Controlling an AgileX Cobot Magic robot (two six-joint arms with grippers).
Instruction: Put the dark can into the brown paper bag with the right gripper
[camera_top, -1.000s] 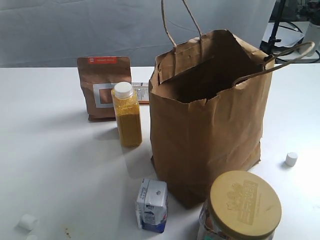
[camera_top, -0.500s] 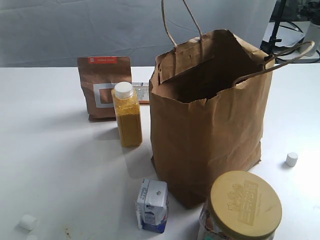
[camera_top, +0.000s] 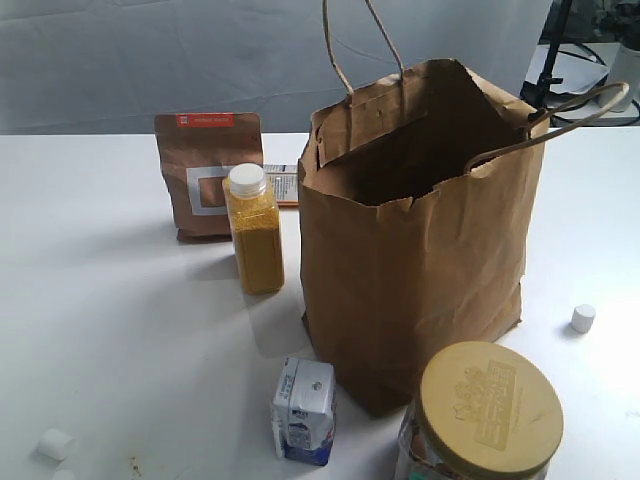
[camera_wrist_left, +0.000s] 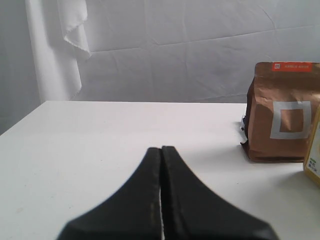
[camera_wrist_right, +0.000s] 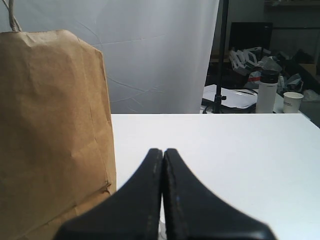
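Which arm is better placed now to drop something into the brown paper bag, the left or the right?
Probably the right. The brown paper bag stands close beside the right gripper; the left gripper sees the small brown pouch, not the bag. Both are shut and empty.

Fig. count, on bench | bag (camera_top: 410, 260): 1 | pouch (camera_top: 205, 170): 1 | bottle (camera_top: 255, 235): 1 | carton (camera_top: 303, 410): 1 | jar (camera_top: 485, 415): 1 | box (camera_top: 286, 186): 1, half hidden | white caps (camera_top: 583, 318): 3

Exterior looks down, close — low wrist views; right shares brown paper bag (camera_wrist_right: 50, 125).
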